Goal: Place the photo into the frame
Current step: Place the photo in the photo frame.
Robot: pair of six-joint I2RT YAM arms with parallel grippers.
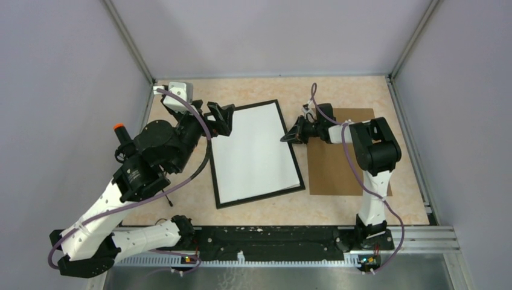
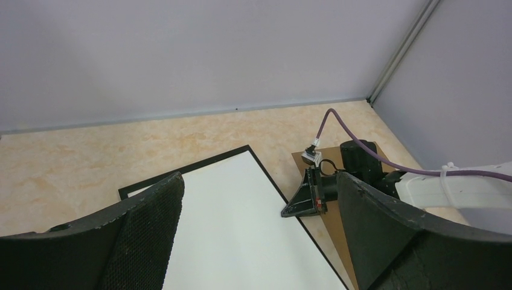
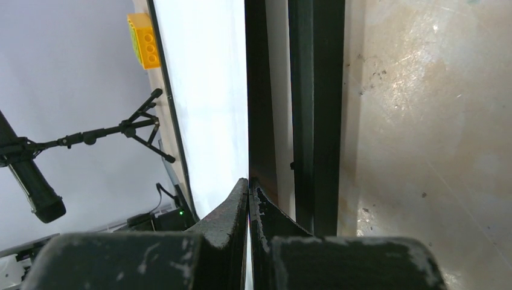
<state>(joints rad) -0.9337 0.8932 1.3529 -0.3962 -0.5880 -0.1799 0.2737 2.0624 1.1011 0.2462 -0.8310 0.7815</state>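
Just right of the spread left end effector (image 1: 222, 121), the photo (image 1: 253, 154) lies white-back-up inside the frame (image 1: 259, 198). The right end effector (image 1: 285, 138), pressed together, sits at its right rail; we judge a push could skid the frame, unseating the photo.

From my console this read as a robotics lab test booth, not a home or a shop. Plain grey walls (image 1: 60, 90) boxed in the table (image 1: 265, 89), joined at the corners by bare aluminium posts (image 1: 128, 42). The left arm (image 1: 145, 160) and right arm (image 1: 375, 151) were bolted to a black rail (image 1: 272, 238) along the near edge, trailing purple cables (image 2: 477, 173). My right wrist camera caught a black tripod stand (image 3: 124, 128) and a yellow toy brick (image 3: 144, 40).
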